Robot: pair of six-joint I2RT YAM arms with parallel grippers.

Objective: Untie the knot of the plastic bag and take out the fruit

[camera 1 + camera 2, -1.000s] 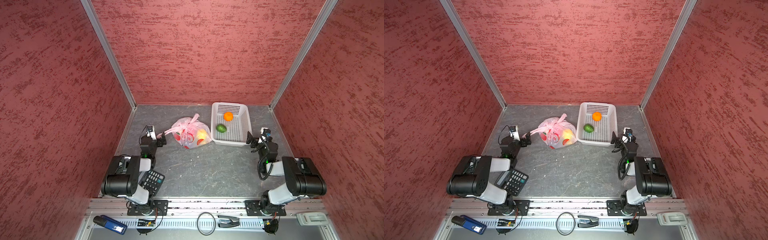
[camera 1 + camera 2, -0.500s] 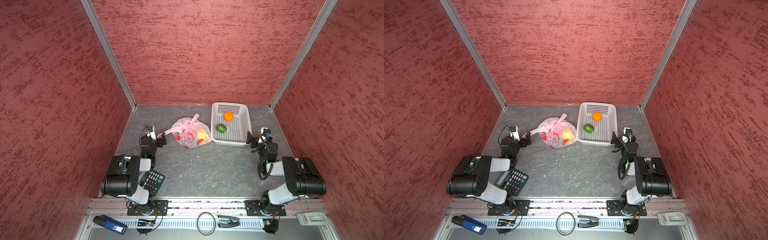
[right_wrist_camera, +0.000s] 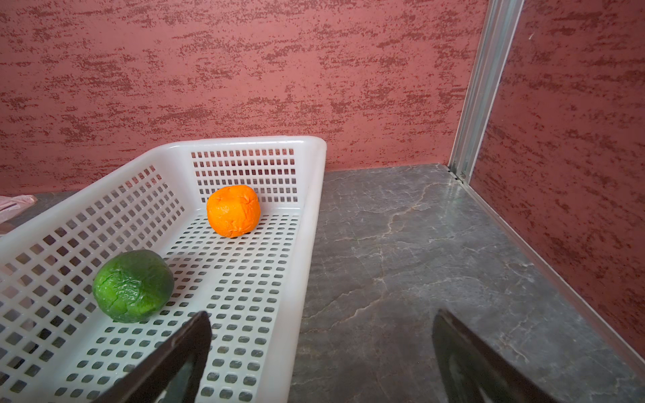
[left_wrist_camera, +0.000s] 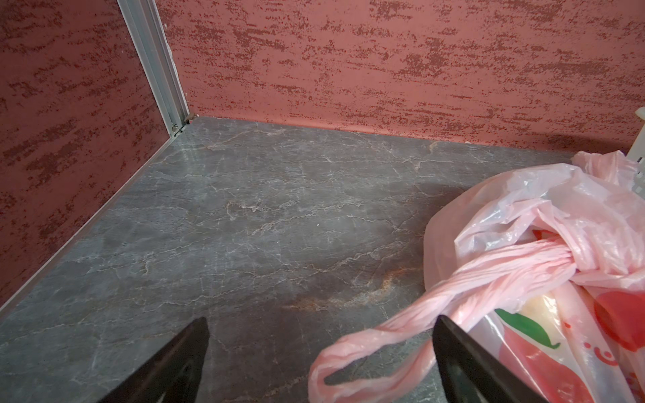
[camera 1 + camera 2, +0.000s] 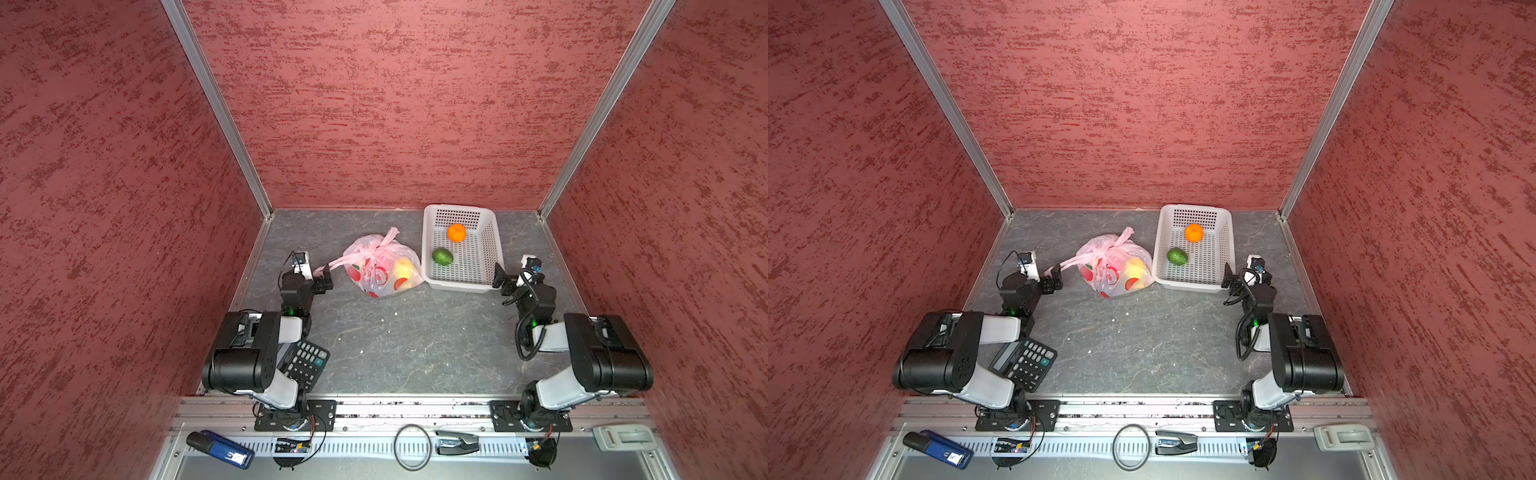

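**A:** How does the left gripper (image 4: 321, 322) stand?

**B:** Its jaws are wide apart and it grasps nothing. One handle loop (image 4: 352, 363) of the plastic bag (image 4: 523, 195) lies on the table (image 4: 244, 226) between its two fingers (image 4: 181, 356). The loop passes very close to one finger, but I cannot tell if it touches.

**A:** And the knot?

**B:** The knot (image 4: 576, 261) is further along that loop, away from the gripper, on top of the bag. It is tied. In both top views the bag (image 5: 380, 270) sits just beyond the gripper, to its right. The fruit (image 5: 402, 268) is inside the bag; yellow and red pieces show through the pink film.

**A:** The right gripper (image 3: 323, 315)?

**B:** It is also spread open and empty. The white basket (image 3: 310, 195) is directly before it, and the basket's side wall runs between its fingers in the wrist view. Inside the basket, a green lumpy piece (image 3: 132, 286) lies nearer to the gripper and an orange mandarin (image 3: 234, 211) lies further. The bag is beyond the basket's other wall.

**A:** Anything behind the grippers?

**B:** A calculator (image 5: 1023, 363) lies behind the left gripper, partly under that arm.
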